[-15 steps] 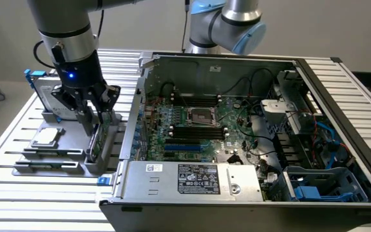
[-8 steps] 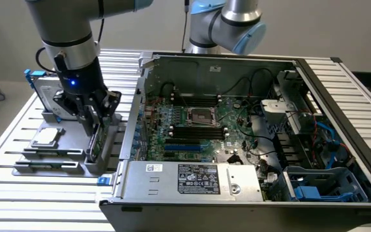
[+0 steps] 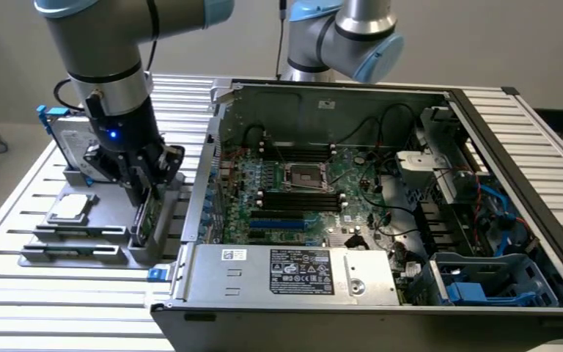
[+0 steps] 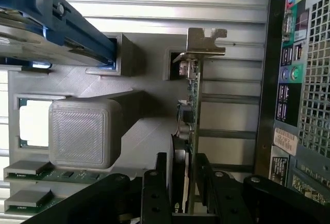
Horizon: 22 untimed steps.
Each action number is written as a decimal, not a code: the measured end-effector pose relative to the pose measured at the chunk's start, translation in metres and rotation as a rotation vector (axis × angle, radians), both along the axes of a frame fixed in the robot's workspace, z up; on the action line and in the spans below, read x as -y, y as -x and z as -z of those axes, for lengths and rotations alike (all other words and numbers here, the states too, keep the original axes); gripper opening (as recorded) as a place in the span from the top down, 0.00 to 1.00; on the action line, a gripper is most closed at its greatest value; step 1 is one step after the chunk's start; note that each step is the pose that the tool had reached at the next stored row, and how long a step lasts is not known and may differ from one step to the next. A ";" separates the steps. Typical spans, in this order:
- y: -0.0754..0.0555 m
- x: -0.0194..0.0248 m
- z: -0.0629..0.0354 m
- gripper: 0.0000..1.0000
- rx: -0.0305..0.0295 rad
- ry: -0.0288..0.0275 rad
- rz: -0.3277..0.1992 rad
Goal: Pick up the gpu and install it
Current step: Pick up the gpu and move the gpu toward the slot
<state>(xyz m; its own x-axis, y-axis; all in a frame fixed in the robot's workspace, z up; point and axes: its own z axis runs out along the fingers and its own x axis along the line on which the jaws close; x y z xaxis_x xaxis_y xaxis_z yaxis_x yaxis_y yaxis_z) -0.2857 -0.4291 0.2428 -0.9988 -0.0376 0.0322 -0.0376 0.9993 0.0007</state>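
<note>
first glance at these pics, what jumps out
The open computer case, its motherboard bare to view, takes up the centre and the exterior view's right. On the exterior view's left, the arm's hand is down at the gpu, which stands on edge in a grey holder, silver bracket at one end. A hard drive with blue rails stands farther back in that holder.

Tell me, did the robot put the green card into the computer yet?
Not yet. Done: the gripper is down at the gpu. In hand: the pick-up, as the gpu stands on edge in its gray holder, outside the computer case. Left: lifting it out and fitting it onto the motherboard, which carries no gpu.
</note>
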 end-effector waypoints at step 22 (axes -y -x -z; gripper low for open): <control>0.000 -0.0008 -0.0255 0.74 0.0000 0.0002 0.002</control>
